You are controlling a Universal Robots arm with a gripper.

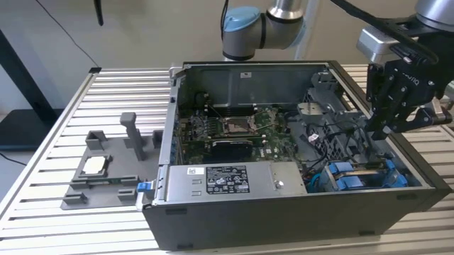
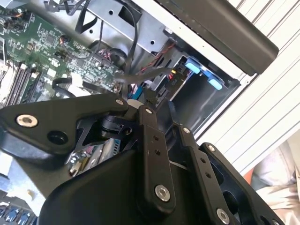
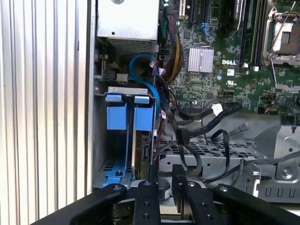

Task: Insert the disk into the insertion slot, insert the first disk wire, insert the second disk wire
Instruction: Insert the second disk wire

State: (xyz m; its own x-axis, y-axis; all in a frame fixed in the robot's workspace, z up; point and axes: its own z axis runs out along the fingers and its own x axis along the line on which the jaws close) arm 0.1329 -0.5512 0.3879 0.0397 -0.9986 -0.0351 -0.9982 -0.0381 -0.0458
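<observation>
At case (image 1: 284, 220) corner, blue-tabbed insertion slot (image 3: 100, 140)

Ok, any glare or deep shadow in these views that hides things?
Second wrist view: the slatted table is washed out by glare. First wrist view: the table is bright too, while the insertion slot sits in shade, yet readable. Exterior view: even light, no strong glare.

The computer case (image 1: 284, 223) is sitting on the slatted table (image 1: 127, 90), with the fixture tray (image 1: 82, 194) lying beside it at the exterior view's left. The insertion slot (image 1: 358, 178) is sitting in the case's near corner at the exterior view's right, the gripper (image 1: 377, 135) hanging above it.
</observation>
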